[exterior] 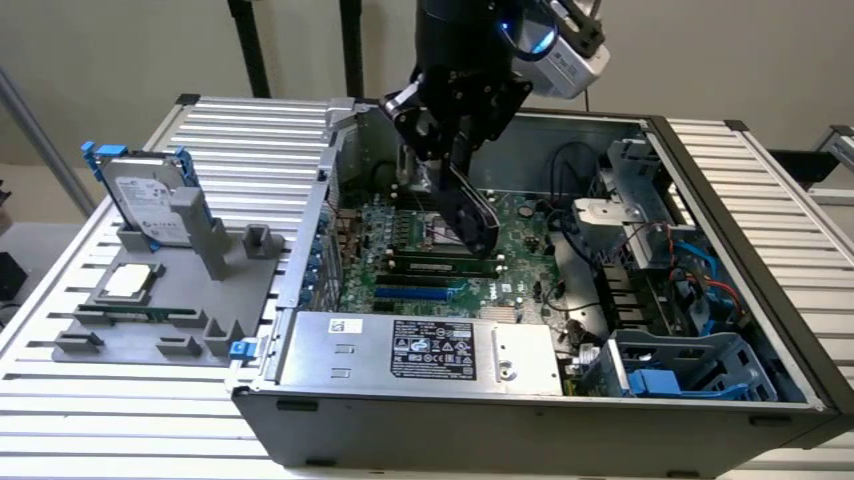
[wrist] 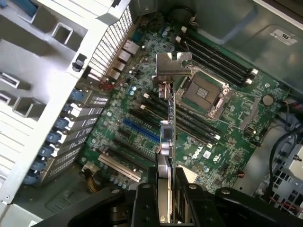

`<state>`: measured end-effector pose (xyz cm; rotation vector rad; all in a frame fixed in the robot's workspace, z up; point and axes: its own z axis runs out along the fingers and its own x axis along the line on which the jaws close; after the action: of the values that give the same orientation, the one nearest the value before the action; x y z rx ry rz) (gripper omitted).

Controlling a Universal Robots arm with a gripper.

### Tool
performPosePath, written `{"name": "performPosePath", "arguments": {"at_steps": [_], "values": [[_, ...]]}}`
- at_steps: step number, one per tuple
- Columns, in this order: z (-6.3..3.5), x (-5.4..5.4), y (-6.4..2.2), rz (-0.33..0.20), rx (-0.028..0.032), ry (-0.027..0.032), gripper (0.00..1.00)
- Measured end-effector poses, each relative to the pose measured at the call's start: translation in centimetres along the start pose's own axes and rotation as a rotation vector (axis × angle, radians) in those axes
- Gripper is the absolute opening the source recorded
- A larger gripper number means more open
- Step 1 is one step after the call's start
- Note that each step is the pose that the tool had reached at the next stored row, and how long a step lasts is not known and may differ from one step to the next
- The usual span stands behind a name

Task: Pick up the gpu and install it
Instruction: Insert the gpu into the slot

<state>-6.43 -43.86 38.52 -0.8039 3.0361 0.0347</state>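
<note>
My gripper (exterior: 451, 160) hangs over the open computer case (exterior: 747, 240), shut on the gpu (exterior: 470, 212). The card is held on edge, a thin dark slab slanting down above the green motherboard (exterior: 441, 270). In the wrist view the gpu (wrist: 166, 142) runs edge-on away from my fingers (wrist: 142, 203), its silver end bracket (wrist: 171, 66) at the far end. It hovers above the motherboard (wrist: 142, 109), over the black slots and near the blue slot (wrist: 141, 132) and the open CPU socket (wrist: 202, 92). I cannot tell whether it touches any slot.
On the exterior view's left, a grey fixture tray (exterior: 160, 300) holds a silver hard drive (exterior: 144, 205) in a blue-edged frame and a small square chip (exterior: 127, 282). The power supply (exterior: 427, 350) sits at the case's front. Cables and a drive cage (exterior: 654, 240) crowd the exterior view's right.
</note>
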Motion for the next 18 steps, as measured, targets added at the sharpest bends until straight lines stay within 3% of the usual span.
{"name": "performPosePath", "arguments": {"at_steps": [18], "values": [[1.09, 0.0, -0.02, -0.328, -0.0013, 0.0057, 0.00]]}}
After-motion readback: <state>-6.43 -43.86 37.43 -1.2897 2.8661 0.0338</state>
